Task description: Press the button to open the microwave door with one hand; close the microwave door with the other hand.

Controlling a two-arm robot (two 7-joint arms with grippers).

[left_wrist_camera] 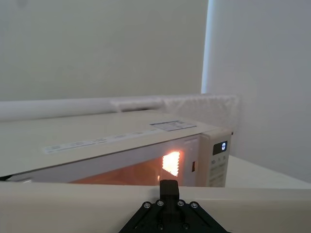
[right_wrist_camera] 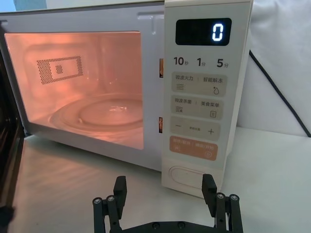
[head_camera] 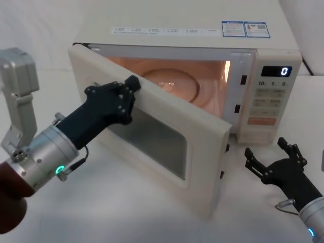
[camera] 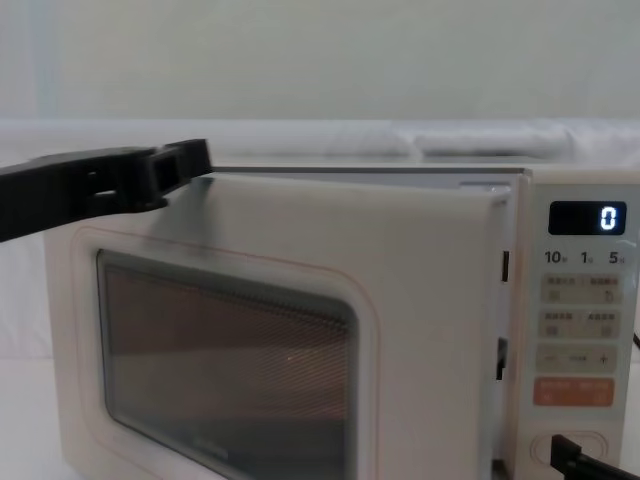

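While the microwave door (head_camera: 167, 136) is standing partly open with the cavity glowing orange behind it, the left pincer (head_camera: 132, 87) is pressing against the door's outer face near its top edge, and its fingers are shut. The right pincer (head_camera: 273, 154) is hanging with its fingers spread wide and holding nothing, low over the white surface (head_camera: 126, 202) just in front of the control panel (right_wrist_camera: 204, 92), where the button (right_wrist_camera: 187, 176) is sitting at the bottom.

Head looks down; chest level, close; both share microwave door (head_camera: 167, 136).
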